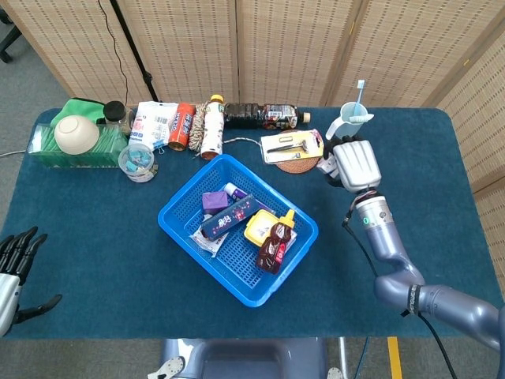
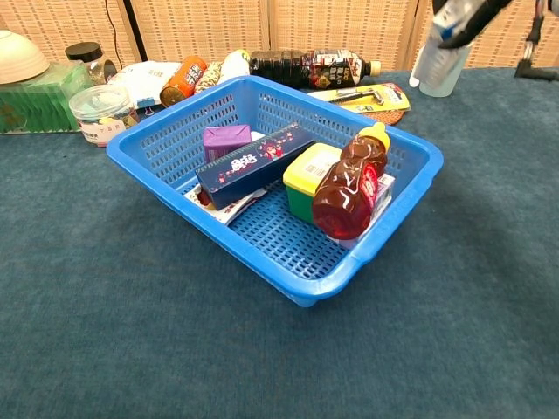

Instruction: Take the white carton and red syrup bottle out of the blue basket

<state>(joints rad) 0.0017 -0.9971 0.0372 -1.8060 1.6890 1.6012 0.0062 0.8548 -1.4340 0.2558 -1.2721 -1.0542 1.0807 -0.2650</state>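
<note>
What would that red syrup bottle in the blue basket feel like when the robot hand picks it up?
Probably heavy for its size: the red syrup bottle looks nearly full of dark liquid. Its rounded, glossy body may be slippery and awkward to grip. It leans against the yellow tub at the blue basket wall, so a nudge could tip or roll it.

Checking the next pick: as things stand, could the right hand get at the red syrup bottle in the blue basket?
Probably not yet: the right hand holds the white carton. The red syrup bottle lies uncovered on top.
</note>
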